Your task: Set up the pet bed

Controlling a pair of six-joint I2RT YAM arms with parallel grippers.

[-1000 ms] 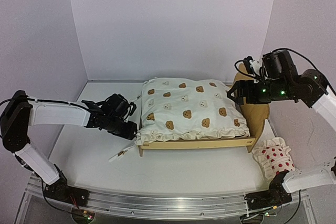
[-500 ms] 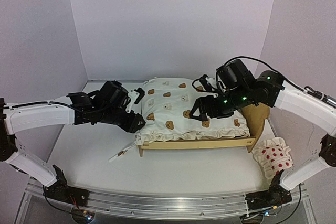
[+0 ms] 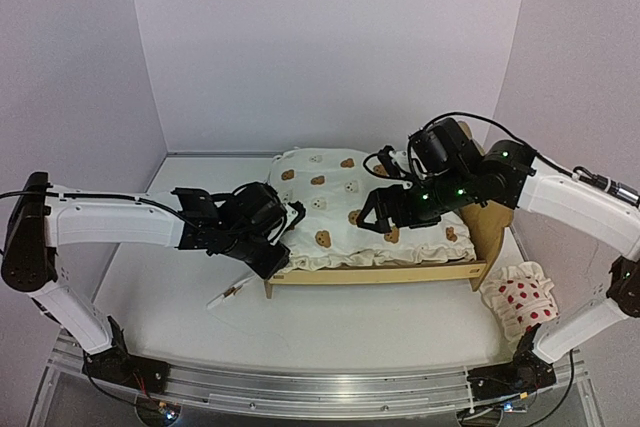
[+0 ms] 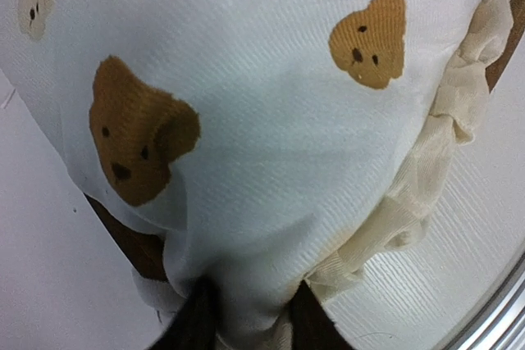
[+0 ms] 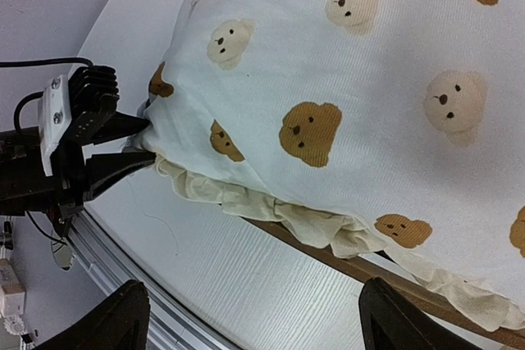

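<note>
White walls on three sides, white tabletop (image 3: 350, 337) underneath. Mid-frame in the top view sits the pet bed (image 3: 385, 274), long side toward the arm bases, headboard at its right end. On it lies the bear-print cushion (image 3: 340, 192), ruffle hanging over the front rail. At the cushion's lower-left corner the left gripper (image 3: 283, 255) is pinched on the fabric; its wrist view shows cloth bunched between the two dark fingers (image 4: 197, 321). Over the cushion's middle hovers the right gripper (image 3: 385, 219), jaws spread wide with nothing between them, and its fingertips (image 5: 123, 317) sit far apart at the bottom edge of its wrist view. One cushion tie (image 3: 228, 294) lies on the tabletop just left of the bed's front corner. At lower right a red-dotted pillow (image 3: 522, 305) rests on the tabletop near the headboard end.
</note>
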